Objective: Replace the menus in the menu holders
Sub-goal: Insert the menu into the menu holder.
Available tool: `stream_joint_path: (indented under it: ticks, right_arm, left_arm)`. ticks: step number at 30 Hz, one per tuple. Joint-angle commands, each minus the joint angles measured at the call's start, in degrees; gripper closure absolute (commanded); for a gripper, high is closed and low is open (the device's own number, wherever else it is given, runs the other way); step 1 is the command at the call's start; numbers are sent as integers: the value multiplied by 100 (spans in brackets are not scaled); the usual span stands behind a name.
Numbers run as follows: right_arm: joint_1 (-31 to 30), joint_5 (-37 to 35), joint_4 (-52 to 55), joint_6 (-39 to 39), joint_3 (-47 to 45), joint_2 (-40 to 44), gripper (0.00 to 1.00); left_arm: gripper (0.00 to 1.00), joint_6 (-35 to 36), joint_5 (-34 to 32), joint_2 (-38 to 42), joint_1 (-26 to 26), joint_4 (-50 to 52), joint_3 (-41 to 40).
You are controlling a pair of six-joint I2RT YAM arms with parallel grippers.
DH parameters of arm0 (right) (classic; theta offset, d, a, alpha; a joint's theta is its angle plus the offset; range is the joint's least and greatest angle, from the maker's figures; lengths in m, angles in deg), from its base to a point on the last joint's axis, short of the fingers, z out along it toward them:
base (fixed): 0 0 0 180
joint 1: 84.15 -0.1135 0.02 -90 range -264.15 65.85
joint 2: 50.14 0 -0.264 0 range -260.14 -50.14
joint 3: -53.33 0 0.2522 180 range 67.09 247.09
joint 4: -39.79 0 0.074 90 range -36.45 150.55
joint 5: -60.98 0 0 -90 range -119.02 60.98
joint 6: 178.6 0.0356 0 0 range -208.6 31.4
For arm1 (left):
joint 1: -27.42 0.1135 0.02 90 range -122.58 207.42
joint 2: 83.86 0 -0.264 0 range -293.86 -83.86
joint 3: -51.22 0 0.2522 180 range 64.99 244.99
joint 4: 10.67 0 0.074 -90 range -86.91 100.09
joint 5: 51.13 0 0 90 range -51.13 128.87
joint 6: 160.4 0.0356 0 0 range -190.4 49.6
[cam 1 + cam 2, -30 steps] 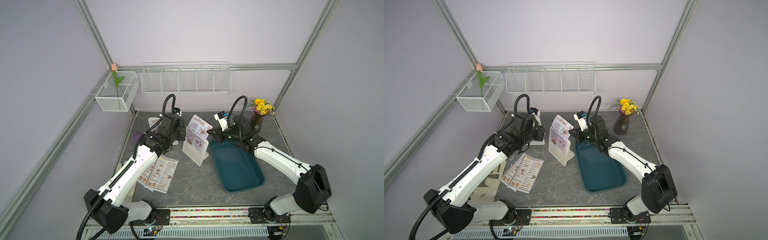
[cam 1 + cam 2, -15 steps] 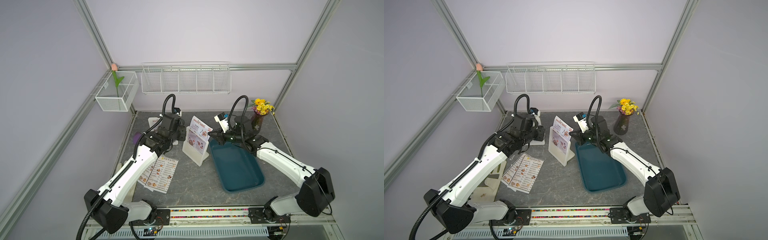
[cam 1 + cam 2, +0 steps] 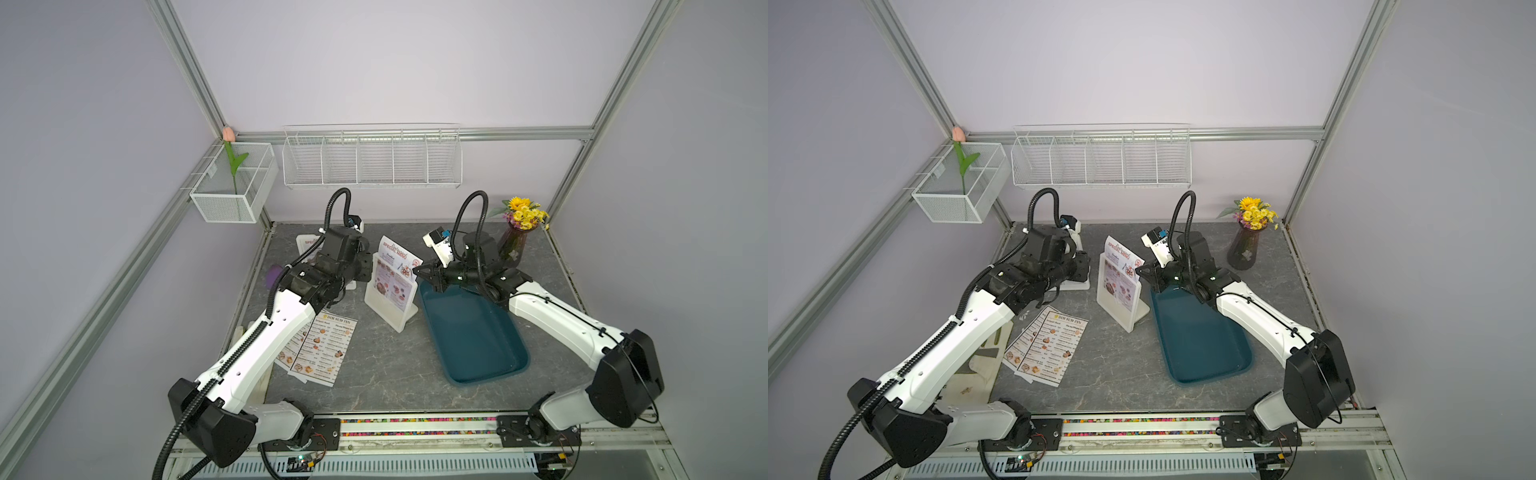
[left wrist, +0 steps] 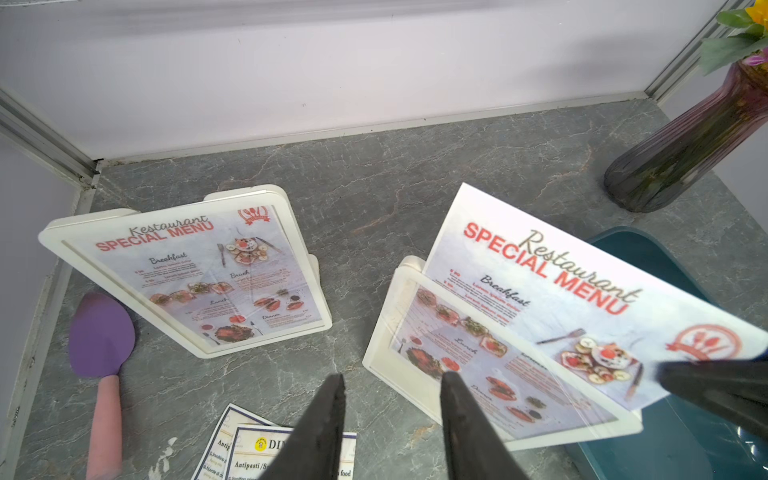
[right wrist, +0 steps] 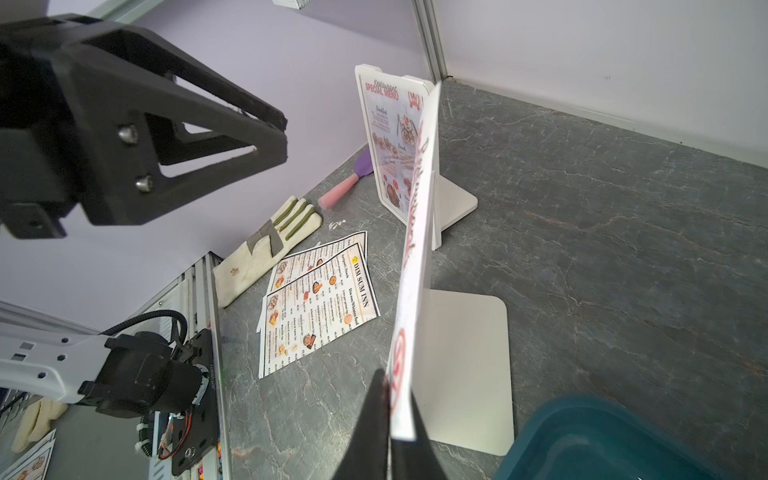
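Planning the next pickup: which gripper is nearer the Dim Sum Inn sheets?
Left. The left gripper hangs open by the Dim Sum Inn sheets; the right gripper, farther, pinches the Special Menu sheet.

A teal tray (image 3: 478, 340) lies right of centre on the grey marbled tabletop (image 3: 374, 365) in both top views. A dark ribbed vase (image 3: 512, 249) of yellow flowers stands upright at the back right corner. A white wire rack (image 3: 372, 160) hangs on the back wall. At upper left, a mesh basket (image 3: 232, 199) holds a pink tulip (image 3: 228, 134). A purple spatula (image 4: 102, 332) and a white glove (image 5: 270, 245) lie flat on the tabletop.
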Motion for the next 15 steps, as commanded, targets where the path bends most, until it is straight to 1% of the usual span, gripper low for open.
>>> stream_joint_path:
  ticks: [1,4,8,13,15]
  right_arm:
    - [-66,48,-93,-45,133,-148,89]
    - [-122,108,-30,-22,166,-241,88]
    - [-162,100,-14,13,105,-136,84]
    - [-116,-255,120,42,103,47,80]
    - [-74,-276,155,62,162,73,79]
  left_arm:
    - [59,-47,-40,70,42,0,116]
    - [59,-48,-66,88,41,-7,76]
    - [59,-58,-37,115,42,-15,79]
    - [59,-82,7,175,36,-59,25]
    - [59,-99,19,181,38,-68,-11]
